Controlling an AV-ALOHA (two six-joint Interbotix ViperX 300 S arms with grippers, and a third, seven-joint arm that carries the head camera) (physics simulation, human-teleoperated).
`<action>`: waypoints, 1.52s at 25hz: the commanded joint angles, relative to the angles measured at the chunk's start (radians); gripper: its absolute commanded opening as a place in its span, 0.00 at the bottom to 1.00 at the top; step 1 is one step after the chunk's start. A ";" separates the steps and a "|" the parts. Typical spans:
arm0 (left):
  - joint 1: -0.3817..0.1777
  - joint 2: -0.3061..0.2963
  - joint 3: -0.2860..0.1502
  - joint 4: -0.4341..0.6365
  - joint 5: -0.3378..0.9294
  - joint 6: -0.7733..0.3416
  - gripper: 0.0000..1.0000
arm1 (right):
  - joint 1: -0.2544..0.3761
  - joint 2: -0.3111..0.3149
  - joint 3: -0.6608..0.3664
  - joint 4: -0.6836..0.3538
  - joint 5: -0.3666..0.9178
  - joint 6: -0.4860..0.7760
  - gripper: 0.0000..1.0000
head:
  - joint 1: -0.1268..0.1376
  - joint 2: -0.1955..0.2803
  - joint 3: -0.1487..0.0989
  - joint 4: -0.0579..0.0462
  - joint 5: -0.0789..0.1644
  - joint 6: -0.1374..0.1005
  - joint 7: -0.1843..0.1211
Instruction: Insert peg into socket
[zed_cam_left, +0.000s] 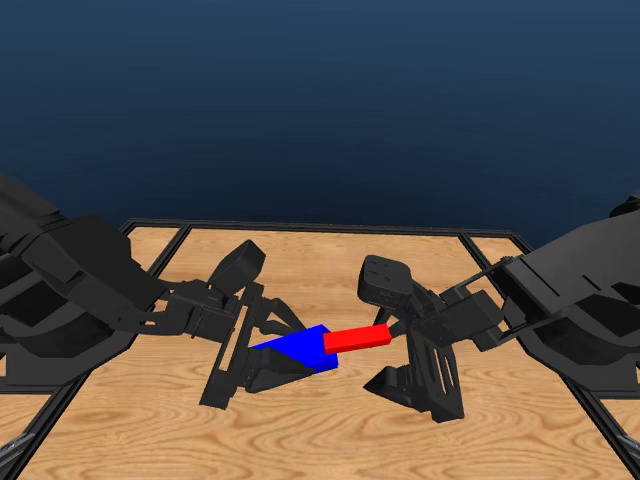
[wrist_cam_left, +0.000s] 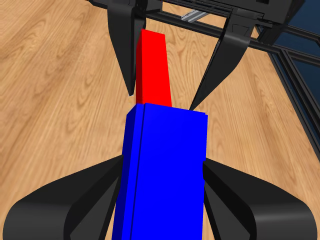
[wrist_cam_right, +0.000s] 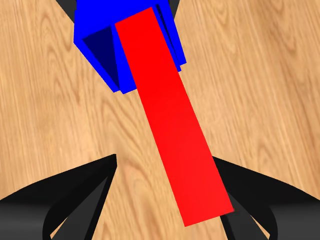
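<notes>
In the head view the blue socket (zed_cam_left: 298, 348) hangs just above the table, and my left gripper (zed_cam_left: 268, 350) is shut on it. The red peg (zed_cam_left: 357, 339) points at it from the right, with my right gripper (zed_cam_left: 397, 338) open around its far end. The peg's tip meets the socket's open end and looks slightly inside. In the left wrist view the socket (wrist_cam_left: 165, 175) fills the space between my jaws, and the peg (wrist_cam_left: 152, 70) sticks out beyond it. The right wrist view shows the peg (wrist_cam_right: 175, 125) running into the socket's (wrist_cam_right: 100, 30) hollow mouth.
The wooden table (zed_cam_left: 330, 262) lies under both grippers. A black frame (zed_cam_left: 320, 229) runs along its far edge and both sides. Both arms' bulky black bodies fill the head view's left and right sides at mid-height.
</notes>
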 joint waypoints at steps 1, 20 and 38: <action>-0.010 -0.016 0.001 -0.003 -0.055 0.009 0.00 | -0.004 -0.054 0.067 0.001 -0.012 0.063 1.00 | 0.006 -0.013 -0.010 0.000 -0.014 -0.005 -0.007; -0.008 0.008 -0.009 0.011 -0.014 -0.035 0.00 | 0.002 -0.098 0.037 -0.092 -0.012 0.107 0.00 | -0.004 -0.009 -0.010 -0.001 -0.008 0.000 -0.001; 0.057 0.043 -0.151 0.229 0.277 -0.214 0.00 | -0.078 0.054 -0.019 0.028 -0.218 -0.047 0.00 | -0.026 -0.002 -0.011 -0.004 -0.006 0.010 0.020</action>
